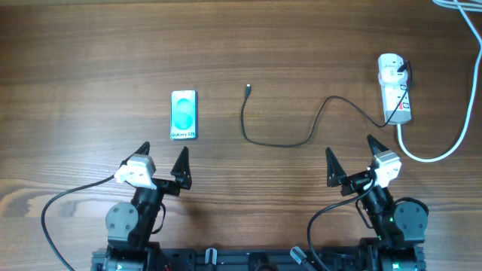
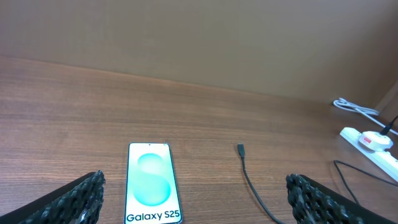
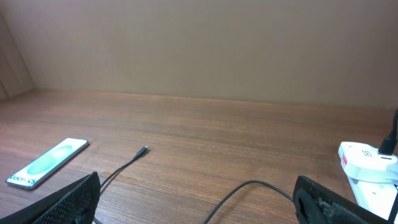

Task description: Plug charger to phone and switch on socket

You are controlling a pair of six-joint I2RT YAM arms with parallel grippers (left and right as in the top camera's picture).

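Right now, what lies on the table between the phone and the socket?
Only the charger: its free connector end lies nearer the phone, its cable curving to the socket. Overhead shows it.

The right wrist view crops the socket [image 3: 365, 167].

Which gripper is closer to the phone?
Left. The left gripper sits open just short of the phone; the right gripper is far to its side, past the charger.
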